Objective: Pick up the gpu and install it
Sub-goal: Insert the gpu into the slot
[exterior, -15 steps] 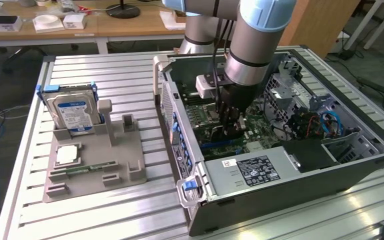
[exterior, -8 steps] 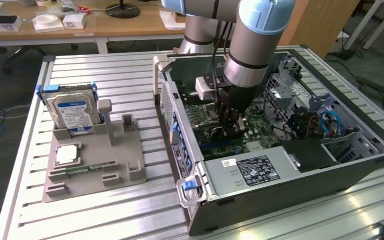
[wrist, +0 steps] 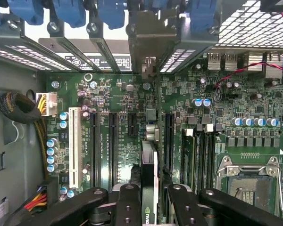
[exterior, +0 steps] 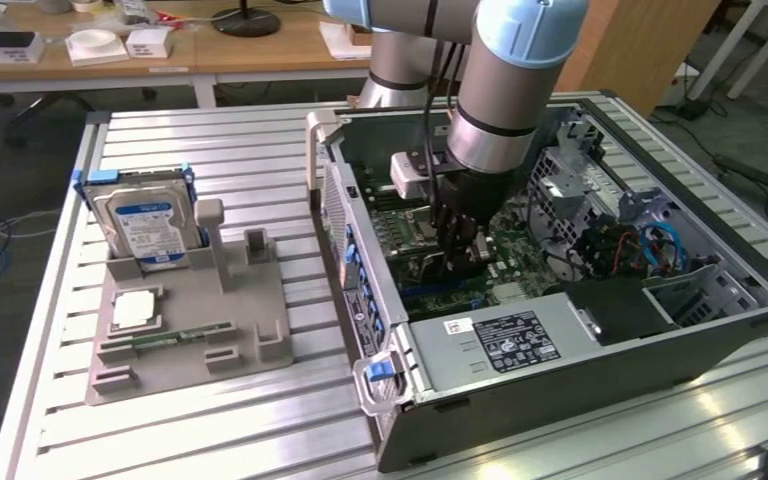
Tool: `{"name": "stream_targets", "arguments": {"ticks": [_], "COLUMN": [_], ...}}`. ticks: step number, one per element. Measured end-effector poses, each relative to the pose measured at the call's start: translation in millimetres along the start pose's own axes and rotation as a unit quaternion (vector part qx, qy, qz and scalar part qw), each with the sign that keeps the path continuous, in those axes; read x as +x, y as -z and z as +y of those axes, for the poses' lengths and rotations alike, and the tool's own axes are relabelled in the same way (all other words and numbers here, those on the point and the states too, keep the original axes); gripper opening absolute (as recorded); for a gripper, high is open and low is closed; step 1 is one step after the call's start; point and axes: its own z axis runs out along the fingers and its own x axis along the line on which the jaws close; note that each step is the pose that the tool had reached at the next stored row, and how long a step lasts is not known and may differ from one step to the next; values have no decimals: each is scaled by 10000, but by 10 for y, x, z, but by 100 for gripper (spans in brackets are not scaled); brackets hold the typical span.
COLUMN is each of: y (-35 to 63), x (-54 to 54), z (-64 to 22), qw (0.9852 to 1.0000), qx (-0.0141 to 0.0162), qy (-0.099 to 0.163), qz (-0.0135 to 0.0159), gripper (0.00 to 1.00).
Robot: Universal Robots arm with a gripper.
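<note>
Wrist view: gripper point(wrist: 150, 207) is pinching the gpu point(wrist: 150, 176) edge-on, card standing upright between the fingers point(wrist: 127, 207), its bracket point(wrist: 151, 40) up against the rear slot openings of the case. The card sits over the motherboard point(wrist: 226, 108), in line with one of the long black slots point(wrist: 168, 141), but I can't tell if the edge connector is actually in one or just above it.

Exterior view: arm reaches down into the open case point(exterior: 704, 330), gripper point(exterior: 462, 262) low over the board.

Risks as I see them:
- Card slightly off or tilted against the slot, then pushed: connector edge jams on the slot wall or scrapes the board.
- Bracket catches on the rear frame (tight gap there), which would cock the card.
- Thin edge grip may let the card slide up between the fingers under load.
- Cables point(exterior: 651, 245) inside the case look well apart from the card, low concern.
</note>
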Motion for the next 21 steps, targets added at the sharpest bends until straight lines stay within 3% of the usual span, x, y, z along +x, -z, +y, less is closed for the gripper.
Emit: {"name": "stream_targets", "arguments": {"ticks": [21], "y": [-10], "x": [39], "z": [2], "qw": [10000], "qx": [1], "qy": [-1], "qz": [-2], "gripper": [26]}}
